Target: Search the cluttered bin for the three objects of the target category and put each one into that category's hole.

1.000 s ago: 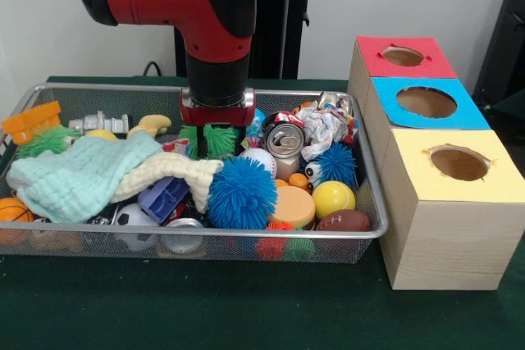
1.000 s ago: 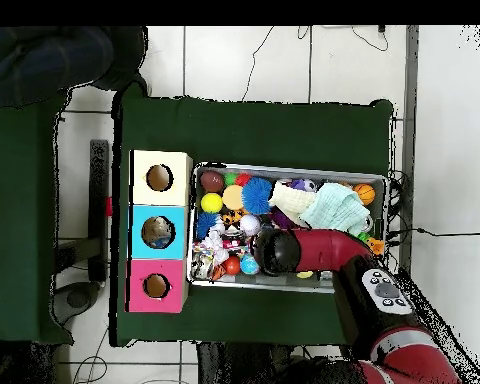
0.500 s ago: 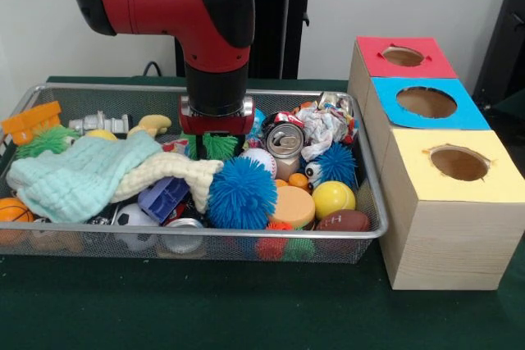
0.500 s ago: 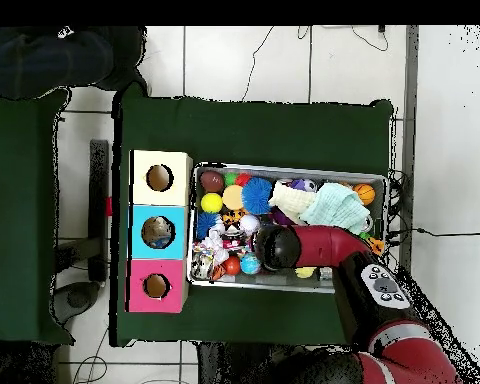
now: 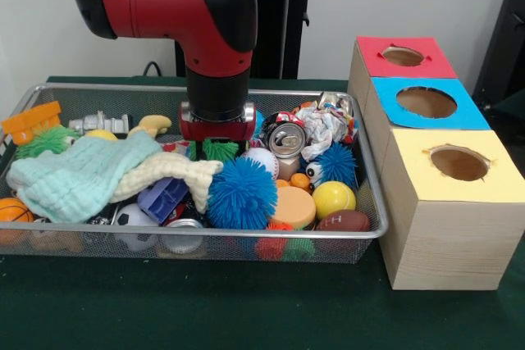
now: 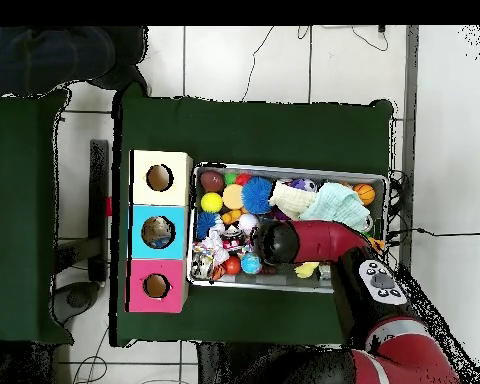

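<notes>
— Soft spiky balls would be my guess at the category. Nearest the front rim of the wire bin (image 5: 246,234) sits the big blue spiky ball (image 5: 240,193), wedged between the purple toy (image 5: 162,197) and the orange disc (image 5: 293,205). How would one handle?

— Light and squashy, I'd judge. The bristles give, so a grip on the tips would slide off. Close across the middle, deep enough to reach the core. Nothing fragile about it.

— And the one being worked now?

— Further back: the green spiky ball (image 5: 225,150), behind the pale cloths (image 5: 98,171) and beside the upright drinks can (image 5: 285,140). The gripper (image 5: 215,152) is right down on top of it. It is spread wide, but I cannot tell whether it has the ball at all.

— What else is packed in?

— Front row: a small football (image 5: 131,217), a brown rugby-style ball (image 5: 343,220), a yellow ball (image 5: 332,198). Mid-bin, a smaller blue spiky ball (image 5: 336,161). At the back, crumpled wrappers (image 5: 324,125).

— The boxes?

— Beside the bin, nearest first: yellow box (image 5: 447,202), blue box (image 5: 426,102), red box (image 5: 404,56), each with a round hole on top. From overhead the blue one's hole may have something in it. I can't be sure.
</notes>
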You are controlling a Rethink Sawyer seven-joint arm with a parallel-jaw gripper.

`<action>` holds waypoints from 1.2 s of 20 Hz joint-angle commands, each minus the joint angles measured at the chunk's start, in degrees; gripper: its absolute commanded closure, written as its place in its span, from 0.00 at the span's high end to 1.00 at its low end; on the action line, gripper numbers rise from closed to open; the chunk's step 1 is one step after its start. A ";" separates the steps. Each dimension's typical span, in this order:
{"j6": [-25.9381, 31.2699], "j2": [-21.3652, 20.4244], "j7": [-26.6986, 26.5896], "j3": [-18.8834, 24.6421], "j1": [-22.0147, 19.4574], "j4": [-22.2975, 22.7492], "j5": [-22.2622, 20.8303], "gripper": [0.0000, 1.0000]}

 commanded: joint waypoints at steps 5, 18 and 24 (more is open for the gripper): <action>-6.80 9.07 2.83 5.39 0.37 -9.81 0.31 1.00; -11.24 15.01 3.88 4.56 0.57 -13.95 -1.50 1.00; -11.56 14.82 3.95 4.71 0.37 -13.37 -1.57 0.00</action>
